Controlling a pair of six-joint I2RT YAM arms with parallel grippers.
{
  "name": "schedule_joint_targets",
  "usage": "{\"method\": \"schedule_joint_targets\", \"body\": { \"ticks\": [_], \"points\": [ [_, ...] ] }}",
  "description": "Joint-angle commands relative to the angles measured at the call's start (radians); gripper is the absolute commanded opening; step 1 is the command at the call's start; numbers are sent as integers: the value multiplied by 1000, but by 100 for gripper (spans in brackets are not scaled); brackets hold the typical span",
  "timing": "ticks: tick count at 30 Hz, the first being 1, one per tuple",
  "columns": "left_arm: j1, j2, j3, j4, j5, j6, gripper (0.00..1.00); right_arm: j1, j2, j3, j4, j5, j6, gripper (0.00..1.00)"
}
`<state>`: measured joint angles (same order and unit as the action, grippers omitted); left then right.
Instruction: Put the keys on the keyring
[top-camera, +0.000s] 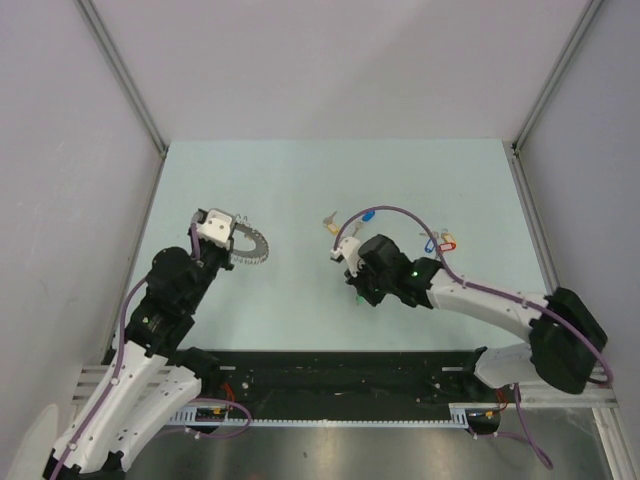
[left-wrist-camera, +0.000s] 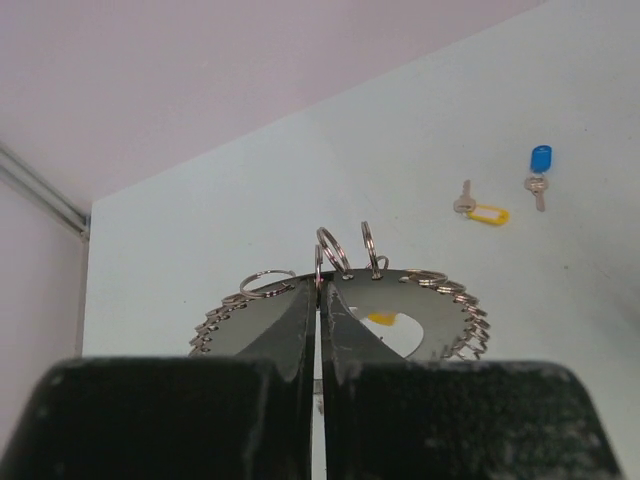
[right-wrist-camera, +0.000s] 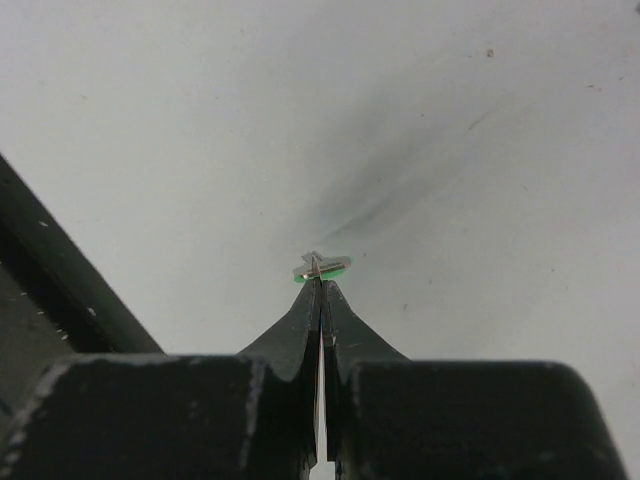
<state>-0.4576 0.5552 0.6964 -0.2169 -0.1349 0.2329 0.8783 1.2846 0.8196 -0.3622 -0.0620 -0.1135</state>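
Two claws are clamped shut — left gripper (left-wrist-camera: 320, 285) on the keyring (left-wrist-camera: 440, 300), right gripper (right-wrist-camera: 320, 282) on a barely pinched green-tagged key (right-wrist-camera: 322, 266), likely twisted loose during threading.

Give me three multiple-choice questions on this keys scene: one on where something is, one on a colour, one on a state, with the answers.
1. Where is the keyring?
A. in the left pincer
B. in the right pincer
C. in neither

2. What colour is the tag on the key in the right pincer?
A. red
B. green
C. blue

3. How do the right pincer's jaws stand?
A. wide open
B. shut on the key
C. shut on nothing

Answers:
1 A, the left wrist view shows its fingers closed on the ring.
2 B, green shows at the fingertips in the right wrist view.
3 B, the fingers meet with the key pinched at their tips.
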Motion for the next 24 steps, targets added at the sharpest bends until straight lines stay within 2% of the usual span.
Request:
{"method": "schedule_joint_targets", "body": {
  "ticks": [1,10,24],
  "points": [
    [14,-23,-1,83,-63,-10,1,34,152,101,21,62,-75,0],
    [23,-28,-5,83,-54,-14,0,51,357,159,169,28,-132,0],
    [25,-28,-1,77,-38,-17,1,50,424,159,220,-16,-115,0]
  ]
}}
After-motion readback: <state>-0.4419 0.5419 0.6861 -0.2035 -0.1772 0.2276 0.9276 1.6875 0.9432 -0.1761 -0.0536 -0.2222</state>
